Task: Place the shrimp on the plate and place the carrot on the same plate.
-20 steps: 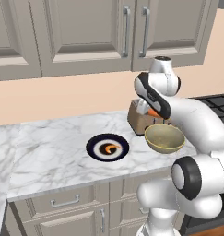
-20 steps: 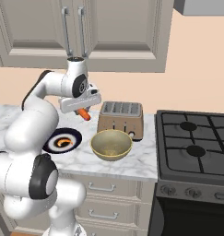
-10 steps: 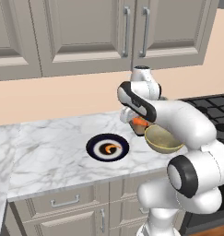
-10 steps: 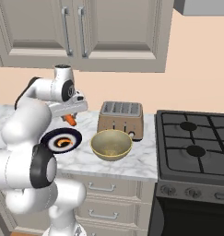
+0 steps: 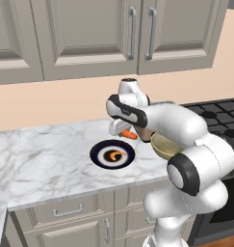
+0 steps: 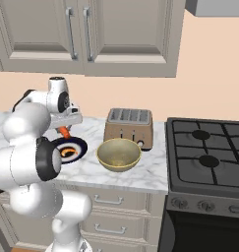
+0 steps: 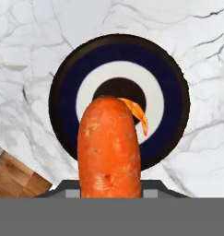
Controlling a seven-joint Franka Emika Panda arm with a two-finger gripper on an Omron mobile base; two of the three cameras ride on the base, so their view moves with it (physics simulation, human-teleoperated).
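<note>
Carrot (image 7: pixel 109 147) clamped in the fingers (image 5: pixel 122 131) hangs right over the plate (image 7: pixel 67 73), where the shrimp (image 7: pixel 137 112) lies.

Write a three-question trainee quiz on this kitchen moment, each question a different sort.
1. True or false: the shrimp already lies on the plate.
2. Multiple choice: what does the gripper hold? A) a spoon B) the carrot C) nothing
3. Fill in: on the marble counter, between the plate and the stove, sits a yellowish-green ____ in front of the toaster.

Key: 1 true. 2 B; the hand view shows the carrot hanging over the plate, not yet released. 3 bowl.
</note>
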